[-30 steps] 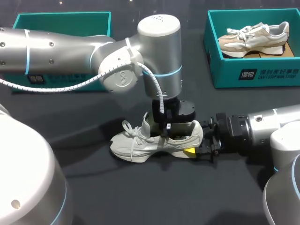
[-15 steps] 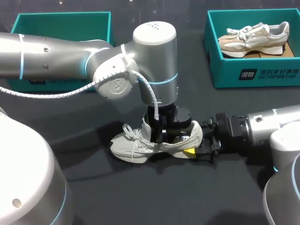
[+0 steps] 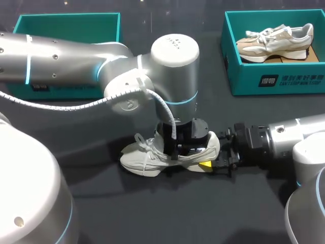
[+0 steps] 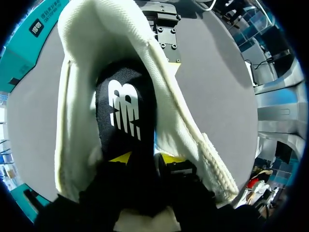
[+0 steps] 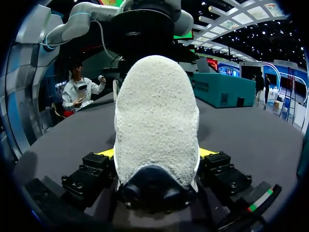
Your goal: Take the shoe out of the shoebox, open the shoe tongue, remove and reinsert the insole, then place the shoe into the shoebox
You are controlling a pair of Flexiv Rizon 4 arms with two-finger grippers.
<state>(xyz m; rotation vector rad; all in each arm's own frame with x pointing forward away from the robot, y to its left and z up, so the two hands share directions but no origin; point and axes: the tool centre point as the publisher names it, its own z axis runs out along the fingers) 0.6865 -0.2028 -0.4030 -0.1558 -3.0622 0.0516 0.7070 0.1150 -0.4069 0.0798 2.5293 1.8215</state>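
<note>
Shoe (image 3: 147, 157) lengthwise across table (image 3: 167, 213), toe left, heel in right claw (image 3: 212, 157)

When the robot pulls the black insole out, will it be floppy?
Probably floppy: the insole looks thin, though the left gripper has yet to pinch it. Likely light too, being so thin. The shoe should stay put, since the right gripper clamps its heel.
</note>
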